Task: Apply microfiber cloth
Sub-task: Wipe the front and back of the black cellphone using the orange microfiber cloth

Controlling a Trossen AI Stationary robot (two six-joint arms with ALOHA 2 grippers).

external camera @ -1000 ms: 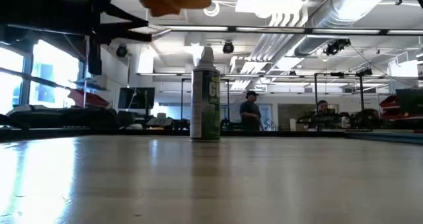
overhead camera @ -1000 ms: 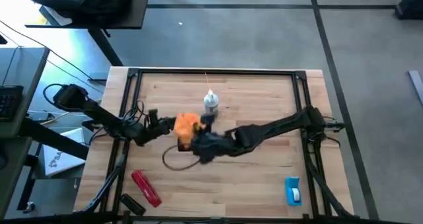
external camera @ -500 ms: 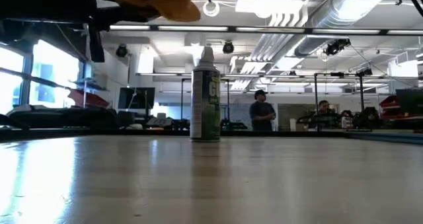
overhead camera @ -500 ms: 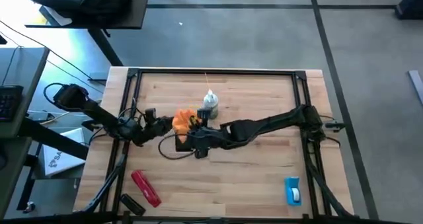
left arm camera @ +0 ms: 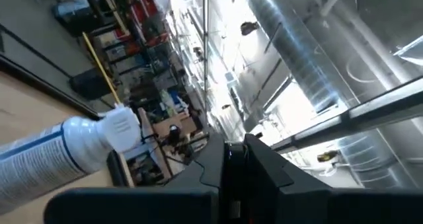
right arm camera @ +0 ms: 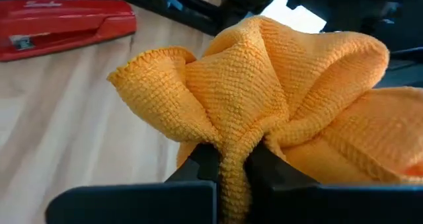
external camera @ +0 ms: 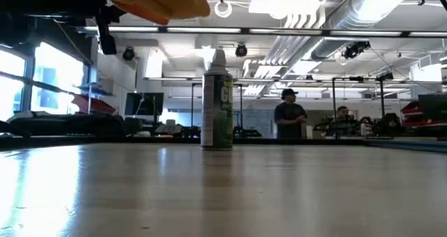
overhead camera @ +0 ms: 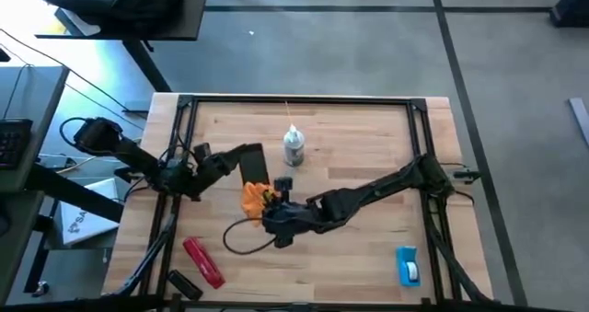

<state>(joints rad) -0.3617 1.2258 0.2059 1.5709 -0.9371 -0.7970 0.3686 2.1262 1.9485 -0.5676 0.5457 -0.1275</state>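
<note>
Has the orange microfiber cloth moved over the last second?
Yes. In the high view the microfiber cloth, shut in the right gripper, has moved away from the spray can, toward the table's near edge.

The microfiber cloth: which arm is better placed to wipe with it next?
The right. Its tool is already shut on the microfiber cloth, raised beside the black phone that the left tool holds up.

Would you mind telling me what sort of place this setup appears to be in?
Probably a robotics lab or workshop: exposed ceiling ducts, other metal-framed workstations behind a standing person, and a framed wooden table with two arms.
</note>
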